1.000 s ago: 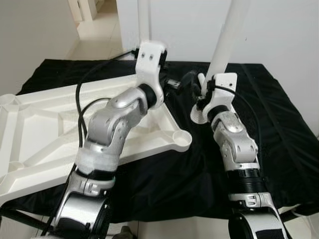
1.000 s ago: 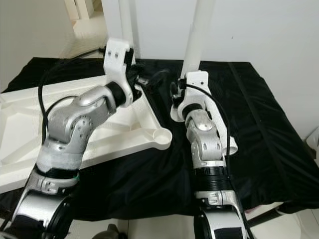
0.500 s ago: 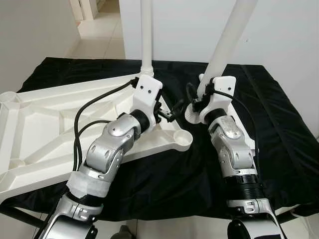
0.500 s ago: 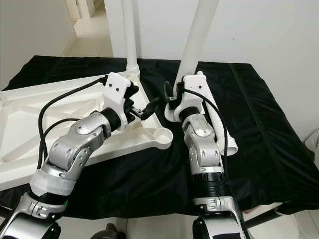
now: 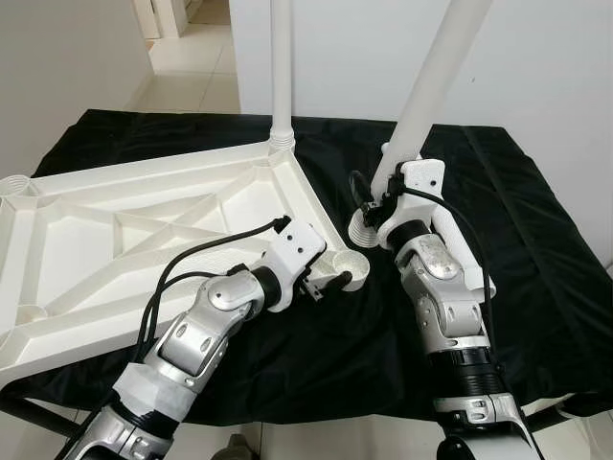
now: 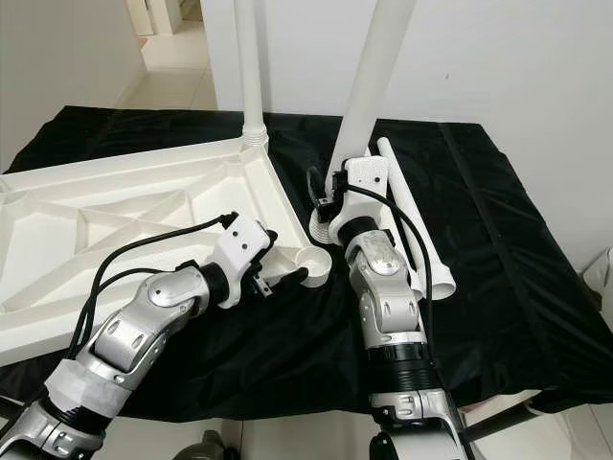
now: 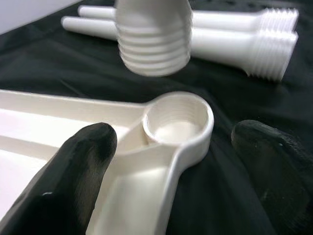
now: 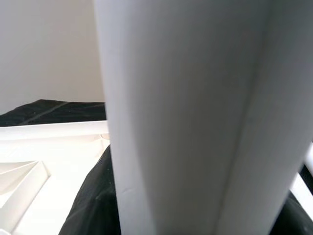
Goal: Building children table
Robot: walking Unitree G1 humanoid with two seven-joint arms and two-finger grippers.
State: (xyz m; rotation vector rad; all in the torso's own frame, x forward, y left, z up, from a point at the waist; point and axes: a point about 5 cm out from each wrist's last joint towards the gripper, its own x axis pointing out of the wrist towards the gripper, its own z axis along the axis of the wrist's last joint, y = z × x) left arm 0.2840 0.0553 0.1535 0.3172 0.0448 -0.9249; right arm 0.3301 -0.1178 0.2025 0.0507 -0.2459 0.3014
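The white table top point(image 5: 124, 240) lies upside down on a black cloth. One white leg point(image 5: 281, 67) stands upright in its far corner. My right gripper point(image 5: 381, 196) is shut on a second leg point(image 5: 431, 77), held tilted. That leg's threaded end point(image 7: 154, 44) hangs just above and beyond the near-right corner socket point(image 7: 178, 120). My left gripper point(image 7: 171, 142) is open and low beside that socket, with one black finger point(image 7: 83, 152) over the table top and the other finger point(image 7: 274, 161) over the cloth. In the right wrist view the held leg point(image 8: 186, 117) is very close.
Two spare legs point(image 6: 421, 230) lie side by side on the cloth to the right of my right arm. The black cloth point(image 5: 536, 249) covers the whole work surface. A white wall rises behind, and a doorway opens at the far left.
My left arm has come down and back from the far upright leg to the near-right corner socket. The right gripper has brought its leg's threaded end slightly nearer that socket.
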